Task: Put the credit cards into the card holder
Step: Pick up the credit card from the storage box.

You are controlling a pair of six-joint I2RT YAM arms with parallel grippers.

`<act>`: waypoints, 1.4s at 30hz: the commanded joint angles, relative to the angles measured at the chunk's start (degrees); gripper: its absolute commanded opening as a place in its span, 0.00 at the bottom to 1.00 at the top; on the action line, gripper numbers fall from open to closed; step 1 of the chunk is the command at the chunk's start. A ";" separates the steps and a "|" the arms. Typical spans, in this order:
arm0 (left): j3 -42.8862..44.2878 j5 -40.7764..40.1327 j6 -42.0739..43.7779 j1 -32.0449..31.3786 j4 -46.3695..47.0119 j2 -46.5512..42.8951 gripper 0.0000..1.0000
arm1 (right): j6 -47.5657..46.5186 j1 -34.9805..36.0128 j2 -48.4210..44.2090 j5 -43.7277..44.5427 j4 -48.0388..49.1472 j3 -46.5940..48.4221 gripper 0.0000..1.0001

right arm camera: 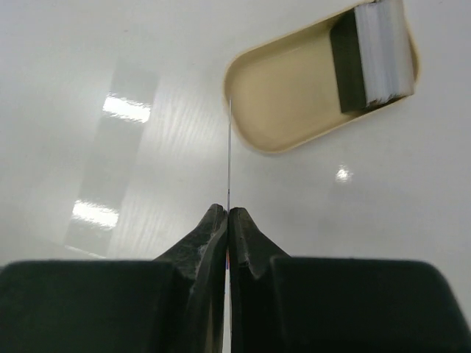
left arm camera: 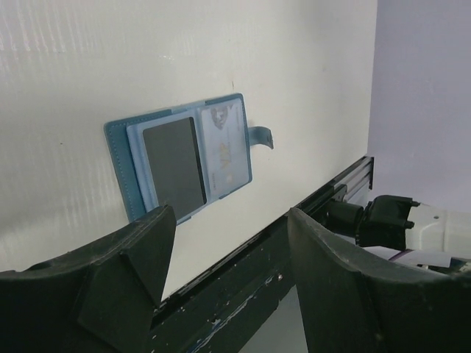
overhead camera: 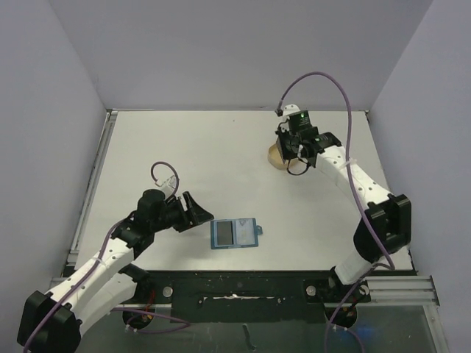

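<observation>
Card (right arm camera: 229,154) clamped edge-on in right gripper (right arm camera: 227,210), near tan dish (right arm camera: 294,92). Left gripper (left arm camera: 229,220) spread wide beside opened card holder (left arm camera: 118,156).

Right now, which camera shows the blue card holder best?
Left wrist: the card holder lies open and close, both pockets plainly visible. Top external shows it small, from above. Right wrist misses it entirely.

Words we can read: none.
Card holder (left arm camera: 116,156): we see faint marks on the pale card (left arm camera: 224,147) in one pocket, too blurry for us to read.
</observation>
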 commanded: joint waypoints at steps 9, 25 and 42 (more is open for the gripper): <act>3.82 0.71 -7.71 1.09 13.20 4.90 0.59 | 23.38 12.10 -25.33 -19.26 16.93 -22.59 0.00; -1.83 5.11 -23.52 1.23 47.66 5.79 0.59 | 49.50 15.07 -41.77 -29.55 47.06 -44.16 0.00; -3.80 7.45 -26.88 1.10 54.97 7.56 0.54 | 61.21 15.84 -35.14 -35.45 63.13 -49.01 0.01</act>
